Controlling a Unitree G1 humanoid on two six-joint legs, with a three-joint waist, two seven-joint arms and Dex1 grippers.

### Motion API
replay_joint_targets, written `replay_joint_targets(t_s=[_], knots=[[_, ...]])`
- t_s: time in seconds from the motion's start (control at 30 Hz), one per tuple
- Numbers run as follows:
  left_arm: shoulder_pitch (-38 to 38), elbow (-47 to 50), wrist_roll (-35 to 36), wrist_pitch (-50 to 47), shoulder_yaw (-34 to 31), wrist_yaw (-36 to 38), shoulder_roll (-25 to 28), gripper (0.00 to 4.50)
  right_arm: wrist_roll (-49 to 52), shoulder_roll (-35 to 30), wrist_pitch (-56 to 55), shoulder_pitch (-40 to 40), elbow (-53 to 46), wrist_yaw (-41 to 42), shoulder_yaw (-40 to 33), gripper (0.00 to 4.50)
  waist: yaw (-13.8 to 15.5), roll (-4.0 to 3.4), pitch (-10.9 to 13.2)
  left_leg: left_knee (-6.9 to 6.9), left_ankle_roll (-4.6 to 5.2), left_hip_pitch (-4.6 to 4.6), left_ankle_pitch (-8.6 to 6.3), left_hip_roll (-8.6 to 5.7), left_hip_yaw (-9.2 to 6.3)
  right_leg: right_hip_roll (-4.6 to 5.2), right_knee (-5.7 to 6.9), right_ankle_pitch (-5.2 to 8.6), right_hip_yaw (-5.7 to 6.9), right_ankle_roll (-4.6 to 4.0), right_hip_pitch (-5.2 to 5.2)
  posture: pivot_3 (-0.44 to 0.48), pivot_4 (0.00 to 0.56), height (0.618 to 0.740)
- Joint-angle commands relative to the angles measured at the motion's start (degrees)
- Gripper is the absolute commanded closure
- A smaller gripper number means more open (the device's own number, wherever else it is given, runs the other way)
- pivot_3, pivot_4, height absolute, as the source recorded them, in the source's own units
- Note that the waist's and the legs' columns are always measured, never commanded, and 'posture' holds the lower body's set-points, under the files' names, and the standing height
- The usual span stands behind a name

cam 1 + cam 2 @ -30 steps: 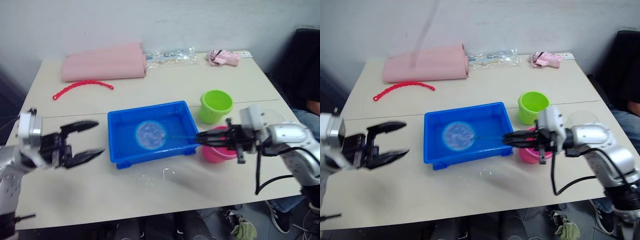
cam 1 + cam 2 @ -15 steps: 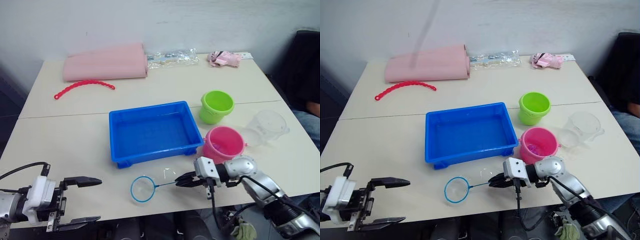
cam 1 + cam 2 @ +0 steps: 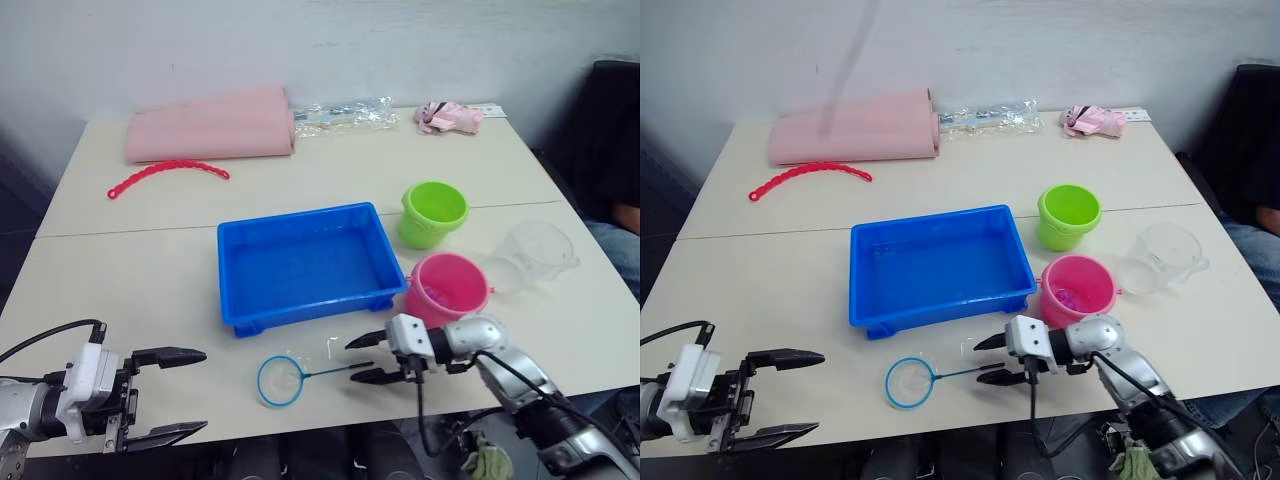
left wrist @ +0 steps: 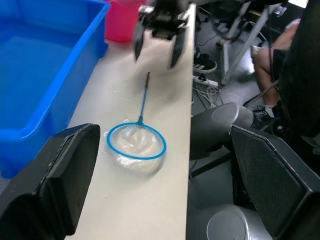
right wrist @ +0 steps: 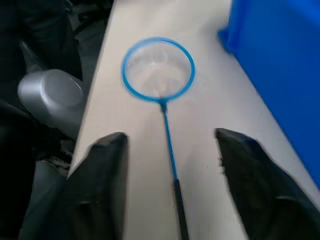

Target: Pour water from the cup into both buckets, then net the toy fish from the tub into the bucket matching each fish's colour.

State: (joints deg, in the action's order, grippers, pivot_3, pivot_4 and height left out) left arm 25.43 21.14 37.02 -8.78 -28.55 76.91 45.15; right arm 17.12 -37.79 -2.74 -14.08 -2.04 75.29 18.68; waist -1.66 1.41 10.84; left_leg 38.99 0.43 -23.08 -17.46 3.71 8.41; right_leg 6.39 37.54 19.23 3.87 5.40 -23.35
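The net point(image 3: 279, 380) lies flat on the table in front of the blue tub point(image 3: 300, 262), its thin handle point(image 5: 170, 145) pointing at my right gripper point(image 3: 353, 360). That gripper is open, one finger on each side of the handle's end and not touching it. My left gripper point(image 3: 170, 392) hangs open at the table's front left edge, holding nothing. Right of the tub stand the green bucket point(image 3: 433, 212) and the pink bucket point(image 3: 447, 287), which holds a small pink-purple shape point(image 3: 1068, 297). The clear cup point(image 3: 530, 255) sits beside them. I see no fish in the tub.
At the back of the table lie a folded pink cloth point(image 3: 210, 125), a red chain point(image 3: 165, 172), a clear plastic bag point(image 3: 340, 110) and a small pink toy point(image 3: 445, 115). A person sits at the right edge point(image 3: 620, 220). A black chair point(image 4: 295, 75) stands past the front edge.
My right gripper brought the net from over the tub down to the table's front, then opened and let go of its handle. My left arm dropped to the front left edge.
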Motion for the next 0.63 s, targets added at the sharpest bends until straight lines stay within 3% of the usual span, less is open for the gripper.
replay_joint_targets(t_s=[0.03, 0.1, 0.27, 0.43, 0.63], knots=[[0.1, -1.8, -1.8, 0.1, -3.4, -5.0, -0.7, 0.00, 7.3, -4.2, 2.9, 3.9, -9.4, 2.1, -6.2, 0.05, 0.1, -0.01, 0.0, 0.00, 0.00, -0.01, 0.00, 0.00, -0.01, 0.01, 0.00, 0.00, 0.01, 0.00, 0.00, 0.000, 0.150, 0.740], [0.7, -2.4, -4.4, -0.5, -4.0, -8.2, -0.3, 0.00, 10.1, -6.1, 4.8, 5.7, -12.6, 2.2, -8.7, 0.05, 0.1, 0.00, 0.0, -0.01, 0.02, 0.00, -0.02, -0.01, -0.01, 0.04, -0.02, 0.00, 0.01, 0.00, 0.01, 0.000, 0.150, 0.740], [5.3, -5.4, -10.1, 2.7, -9.2, -14.4, -3.3, 0.00, 18.3, -13.0, 7.6, 12.7, -17.8, 3.0, -24.2, 0.05, 0.0, 0.02, 0.0, -0.06, 0.07, 0.03, -0.14, -0.01, -0.01, 0.07, -0.10, 0.00, -0.01, 0.01, 0.05, 0.000, 0.150, 0.740], [5.6, -9.9, -12.6, 7.5, -9.1, -16.0, -5.6, 0.00, 19.0, -17.2, 5.8, 18.1, -11.8, 5.8, -39.0, 0.05, 0.2, 0.07, 0.0, -0.06, 0.29, 0.03, -0.28, -0.01, 0.01, 0.06, -0.20, 0.00, 0.00, 0.01, 0.10, 0.000, 0.150, 0.740], [-0.4, -13.7, -14.8, 10.3, -7.2, -18.9, -4.7, 0.00, 14.5, -18.8, -0.9, 18.5, -0.1, 8.9, -43.6, 0.05, 0.6, 0.07, 0.0, -0.16, 0.35, 0.87, -0.56, 0.03, -0.07, 0.09, -0.50, -0.01, 0.14, 0.01, 1.06, 0.000, 0.150, 0.740]])
